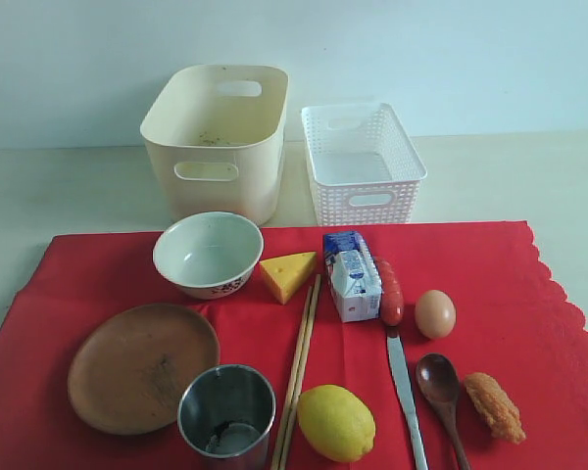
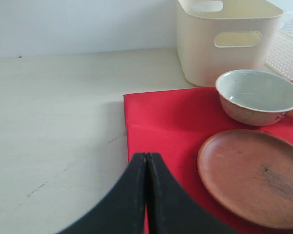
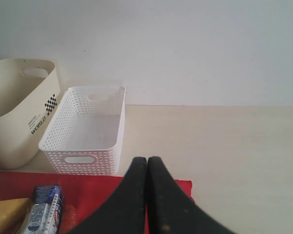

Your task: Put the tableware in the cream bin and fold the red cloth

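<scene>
On the red cloth [image 1: 529,294] — bowl [image 1: 208,253], plate [image 1: 142,367], cup [image 1: 226,411] sit, pinning it flat | cream bin [image 1: 245,191] stands behind | left gripper [image 2: 146,157], right gripper [image 3: 147,161] — both pinched closed, holding nothing.

One cream bin [image 1: 245,191], one white lattice basket [image 1: 333,201], one red cloth [image 1: 529,294]. One bowl [image 1: 206,250], one plate [image 1: 137,367], one steel cup [image 1: 226,411], one knife [image 1: 405,387], one spoon [image 1: 439,382], two chopsticks [image 1: 301,367]. One lemon [image 1: 335,422], cheese wedge [image 1: 287,274], carton [image 1: 353,279], sausage [image 1: 390,294], egg [image 1: 434,313], fried piece [image 1: 494,404].
</scene>
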Robot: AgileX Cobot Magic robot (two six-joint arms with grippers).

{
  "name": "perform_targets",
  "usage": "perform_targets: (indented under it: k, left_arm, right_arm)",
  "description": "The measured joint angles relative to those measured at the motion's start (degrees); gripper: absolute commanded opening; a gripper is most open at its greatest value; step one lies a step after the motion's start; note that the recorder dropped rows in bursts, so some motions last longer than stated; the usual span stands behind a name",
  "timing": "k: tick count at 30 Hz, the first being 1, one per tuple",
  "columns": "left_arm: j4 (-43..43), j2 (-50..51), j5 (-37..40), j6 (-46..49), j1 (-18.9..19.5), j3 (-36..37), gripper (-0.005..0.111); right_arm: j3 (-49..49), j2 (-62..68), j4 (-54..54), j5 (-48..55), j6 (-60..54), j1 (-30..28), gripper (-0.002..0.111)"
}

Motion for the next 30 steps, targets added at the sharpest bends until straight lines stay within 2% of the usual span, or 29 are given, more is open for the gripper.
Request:
perform_targets:
  k: [10,15,20,23,30]
  left_arm:
    - [0.00,0.00,0.00,0.00,0.00,0.00,0.000]
    - [0.00,0.00,0.00,0.00,0.00,0.00,0.000]
    - [0.00,0.00,0.00,0.00,0.00,0.00,0.000]
    - [0.00,0.00,0.00,0.00,0.00,0.00,0.000]
    - [0.00,0.00,0.00,0.00,0.00,0.00,0.000]
  right_arm:
    - [-0.09,3.85,4.16,3.72,-1.56,0.00,0.000]
    - [-0.99,10.45,15.29,7.42,-10.54,0.00,0.004]
    - [-3.23,17.76,30.14,11.91,-25.34,0.00,0.021]
    - [-3.88,22.37,36.40,13.87,-32.15,0.00,0.036]
    - [-6.23,32.67,40.37,19.35,-39.28,0.00,0.069]
